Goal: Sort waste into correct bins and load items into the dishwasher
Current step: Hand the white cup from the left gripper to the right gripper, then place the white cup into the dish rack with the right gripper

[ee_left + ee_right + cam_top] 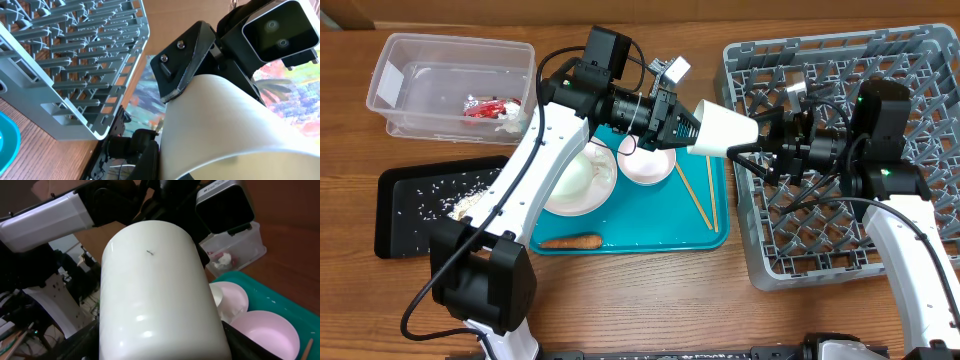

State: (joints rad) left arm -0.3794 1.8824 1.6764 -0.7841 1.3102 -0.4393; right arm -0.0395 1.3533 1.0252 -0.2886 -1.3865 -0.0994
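Wrapper (pixel 483 107) & paper (pixel 508 122) already in clear tub (pixel 452 42), rice (pixel 438 193) in black tray (pixel 388 220). L gripper (pixel 692 127) clamps white cup (pixel 728 130) sideways in mid-air, likely for handover. R gripper (pixel 756 137) straddles its narrow end, grip unclear. Dish rack (pixel 820 232) directly below R arm.

- My left gripper (pixel 690 126) is showing black against a plain white cup (pixel 728 130).
- White rice grains (pixel 440 185) are speckling the black tray (pixel 395 235).
- An orange carrot (pixel 570 241) is glowing on the teal tray (pixel 650 240).
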